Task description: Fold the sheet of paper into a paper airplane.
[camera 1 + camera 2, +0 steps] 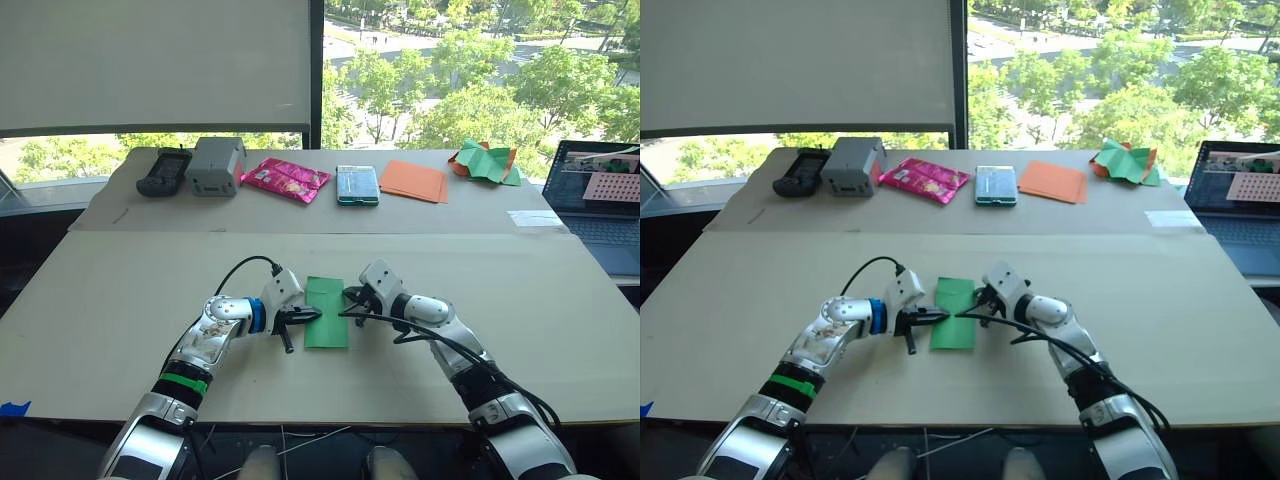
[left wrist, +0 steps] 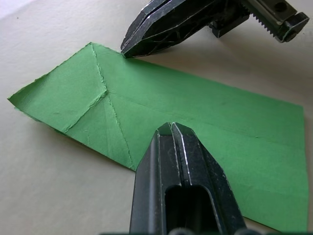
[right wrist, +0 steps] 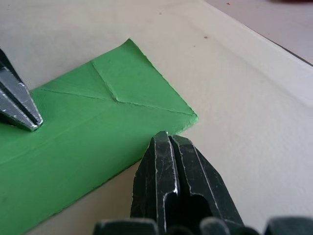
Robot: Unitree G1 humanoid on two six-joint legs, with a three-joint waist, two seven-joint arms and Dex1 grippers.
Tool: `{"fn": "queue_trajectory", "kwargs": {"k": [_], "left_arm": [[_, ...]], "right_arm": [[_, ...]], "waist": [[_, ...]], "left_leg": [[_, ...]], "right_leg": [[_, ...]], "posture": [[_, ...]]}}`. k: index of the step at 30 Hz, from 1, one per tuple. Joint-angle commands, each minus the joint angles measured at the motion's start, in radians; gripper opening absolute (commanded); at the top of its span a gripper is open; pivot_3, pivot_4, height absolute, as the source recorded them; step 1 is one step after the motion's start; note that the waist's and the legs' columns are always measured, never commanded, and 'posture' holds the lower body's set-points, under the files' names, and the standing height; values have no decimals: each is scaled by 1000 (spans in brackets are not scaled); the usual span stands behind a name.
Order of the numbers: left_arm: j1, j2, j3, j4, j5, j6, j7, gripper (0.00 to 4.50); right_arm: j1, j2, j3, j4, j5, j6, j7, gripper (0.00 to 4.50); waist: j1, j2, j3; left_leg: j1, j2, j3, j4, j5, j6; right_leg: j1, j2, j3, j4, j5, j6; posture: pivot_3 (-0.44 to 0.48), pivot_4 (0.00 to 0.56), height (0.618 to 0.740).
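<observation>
Lying flat at lower centre of the head view on the near tan board (image 1: 120,300): the sheet of paper (image 1: 326,312), bright green, folded into a narrow upright strip with crease lines meeting near one end. Just beside its left edge, the left gripper (image 1: 310,316), fingers pressed together into one closed point whose tip rests on the green surface, as seen up close from the left wrist (image 2: 171,128). Against the right edge, the right gripper (image 1: 349,293), likewise closed tight, tip down at the paper's border in the right wrist view (image 3: 168,136); not pinching the paper as far as can be told. Nothing lifted; paper flat between the two tips. Along the upper part of the frame, on the far board: a dark handheld device (image 1: 164,171), a grey box (image 1: 217,165), a pink snack packet (image 1: 285,179), a small teal box (image 1: 357,185), flat orange sheets (image 1: 414,181), a crumpled green-and-orange paper heap (image 1: 485,162). At the right edge, an open laptop (image 1: 600,200).
</observation>
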Motion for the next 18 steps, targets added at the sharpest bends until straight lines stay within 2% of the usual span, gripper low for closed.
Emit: {"fn": "queue_trajectory", "kwargs": {"k": [1,18], "left_arm": [[34,15,-33,20,39,34,2,0],[51,23,-34,-3,36,38,13,0]], "right_arm": [[-23,-6,-46,-55,43,-34,44,59],[26,-20,22,-11,-36,-6,118,59]], "waist": [[1,0,0],[1,1,-1]], "left_leg": [[0,0,0,0,0,0],[1,0,0,0,0,0]], "right_leg": [[0,0,0,0,0,0],[0,0,0,0,0,0]], "posture": [[0,150,706],[0,150,706]]}}
